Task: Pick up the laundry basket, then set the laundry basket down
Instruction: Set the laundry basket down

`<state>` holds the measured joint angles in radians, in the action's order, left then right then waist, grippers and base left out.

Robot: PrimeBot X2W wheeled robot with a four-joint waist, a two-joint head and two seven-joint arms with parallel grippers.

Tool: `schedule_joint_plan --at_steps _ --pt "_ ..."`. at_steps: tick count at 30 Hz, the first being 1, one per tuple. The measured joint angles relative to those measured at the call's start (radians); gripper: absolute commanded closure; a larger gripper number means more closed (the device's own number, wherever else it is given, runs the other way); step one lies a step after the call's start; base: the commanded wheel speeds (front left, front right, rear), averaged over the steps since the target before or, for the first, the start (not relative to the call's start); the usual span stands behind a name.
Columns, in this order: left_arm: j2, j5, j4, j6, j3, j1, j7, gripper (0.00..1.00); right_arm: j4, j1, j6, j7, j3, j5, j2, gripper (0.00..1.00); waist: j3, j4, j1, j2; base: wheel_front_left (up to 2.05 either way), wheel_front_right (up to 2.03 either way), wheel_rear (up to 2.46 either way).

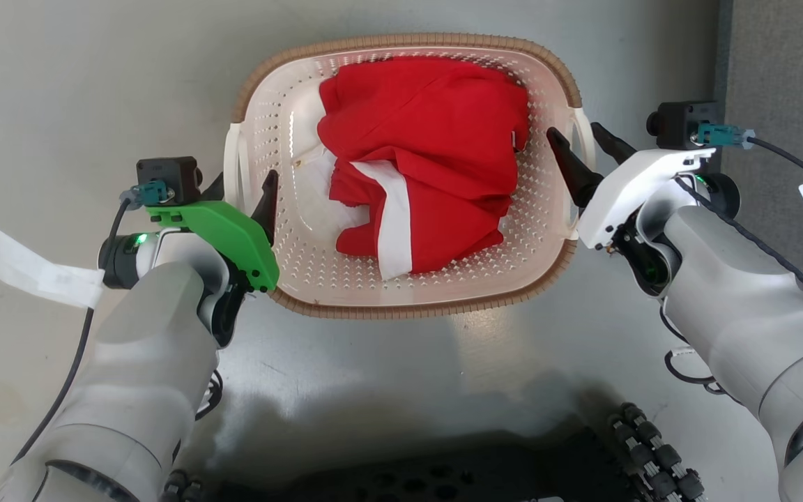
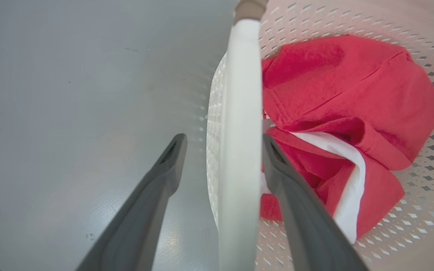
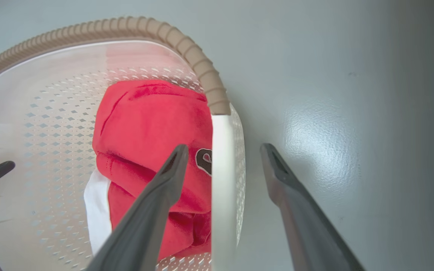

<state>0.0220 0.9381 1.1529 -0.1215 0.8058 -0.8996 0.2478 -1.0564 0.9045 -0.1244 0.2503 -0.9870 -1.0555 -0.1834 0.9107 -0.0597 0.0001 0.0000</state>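
Looking down past my dark wheeled base (image 1: 443,474), I see both pale forearms angled inward toward the short ends of the cream-white perforated plastic laundry basket with a brown woven-look rim (image 1: 408,40). It sits on the smooth grey floor (image 1: 95,84) directly ahead, between my two arms.

My left gripper (image 1: 242,183), under its green housing, is spread wide. One dark finger is outside the basket and the other inside, with the left white loop handle (image 2: 239,113) running up between them. The outer finger stands clear of the handle; the inner one lies just beside it (whether it touches, I cannot tell).

My right gripper (image 1: 574,131), under its white housing, is parted the same way across the right white loop handle (image 3: 222,180). Its inner finger is over the basket's contents and its outer finger over bare floor. It grips nothing.

Farther in, a crumpled red cloth garment with a white panel (image 1: 436,139) lies in the basket, heaped toward the right and far side.
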Motion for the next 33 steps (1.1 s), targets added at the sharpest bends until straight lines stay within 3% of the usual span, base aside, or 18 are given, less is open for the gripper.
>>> schedule_joint_plan --at_steps 15,33 --pt "0.0 0.0 0.023 0.0 -0.03 0.001 0.001 0.0 0.01 -0.002 0.0 0.0 0.044 0.009 0.003 0.0 -0.099 -0.009 0.0 0.0 0.0 0.0 0.0" --pt "0.033 -0.087 -0.134 0.0 -0.122 0.113 0.001 0.0 0.103 -0.116 0.0 0.0 0.139 0.094 -0.032 0.0 -0.333 -0.018 -0.0001 0.0 0.0 0.0 0.0"
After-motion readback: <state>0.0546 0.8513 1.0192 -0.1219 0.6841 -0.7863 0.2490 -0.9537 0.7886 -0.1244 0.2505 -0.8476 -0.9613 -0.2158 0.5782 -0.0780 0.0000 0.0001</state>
